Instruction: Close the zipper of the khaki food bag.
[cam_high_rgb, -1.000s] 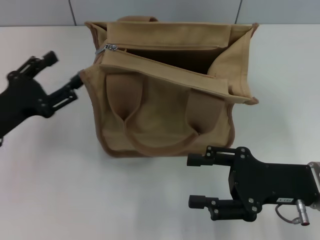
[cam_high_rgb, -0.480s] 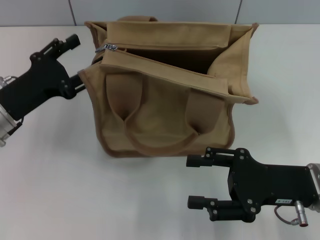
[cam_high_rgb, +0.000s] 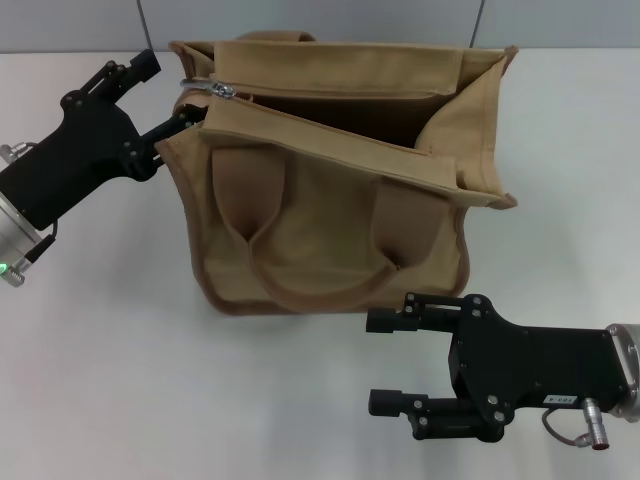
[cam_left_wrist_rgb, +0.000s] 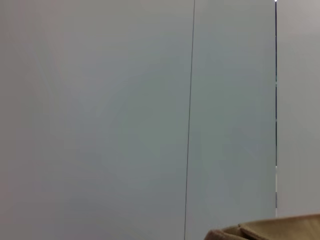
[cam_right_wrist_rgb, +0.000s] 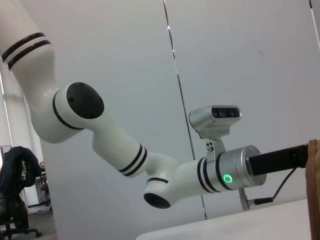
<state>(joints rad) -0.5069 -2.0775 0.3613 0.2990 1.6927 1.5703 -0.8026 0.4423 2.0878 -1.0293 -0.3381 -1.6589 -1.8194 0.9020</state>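
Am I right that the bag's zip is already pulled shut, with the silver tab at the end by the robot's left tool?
Not quite. The head view shows the zip wide open, its two sides spread apart across the bag. The rest holds: the silver tab sits at the end by the left tool.

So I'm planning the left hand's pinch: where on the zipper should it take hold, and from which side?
Probably the small silver pull tab, which sits at the zipper's end on the robot's left, at the khaki food bag's corner. Come from the robot's left, where the left hand already is, open. The right hand sits open before the bag.
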